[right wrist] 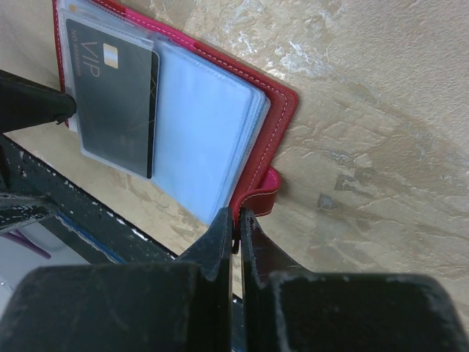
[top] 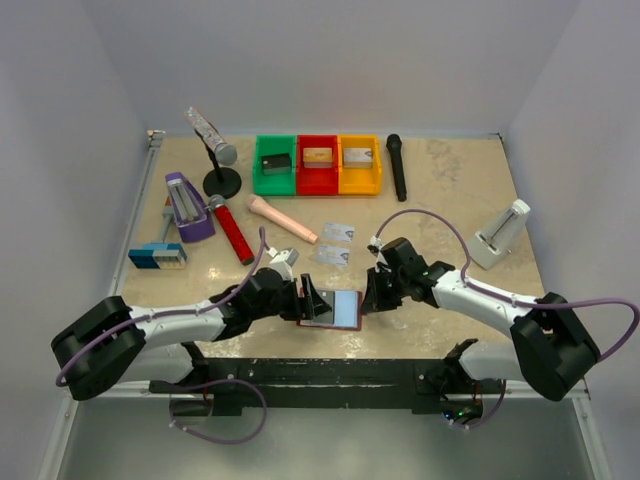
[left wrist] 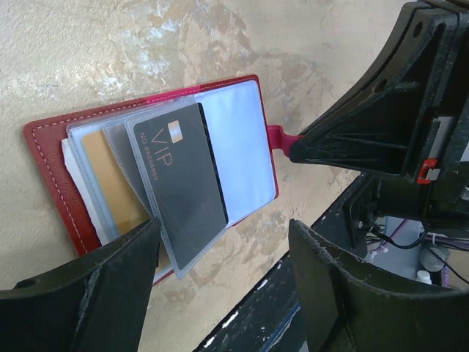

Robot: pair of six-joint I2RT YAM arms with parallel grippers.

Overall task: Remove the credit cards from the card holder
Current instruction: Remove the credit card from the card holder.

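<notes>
Open holder [top: 340, 310] lying flat near the front edge of a mottled beige, stone-patterned table [top: 440, 190], between the two gripper tips.

The holder's cover [left wrist: 51, 169] is dark red grained leather with pale stitching along a rounded rim [right wrist: 275, 125]. Inside it is a fanned stack of clear, pale blue-grey plastic pockets with soft, slightly glossy faces.

The topmost fanned pocket holds a matt dark card [left wrist: 183, 176] marked "VIP" with a small metallic chip. The card sits askew, its lower corner past the cover's edge [right wrist: 117, 95]. A gold card [left wrist: 110, 183] shows in a pocket beneath it.

A narrow red tab [left wrist: 277, 137] projects from the holder's right side.

Left gripper [left wrist: 220, 242]: black moulded jaws spread wide, one to each side of the dark card's lower corner. Its left finger [left wrist: 110, 286] is at the pocket's edge; contact cannot be told.

Right gripper [right wrist: 238, 224]: jaws pressed together, pinching the holder at its tab [right wrist: 261, 196].

Two thin pale cards [top: 340, 233] [top: 333, 256] lie loose on the table beyond the holder, apart from it.
</notes>
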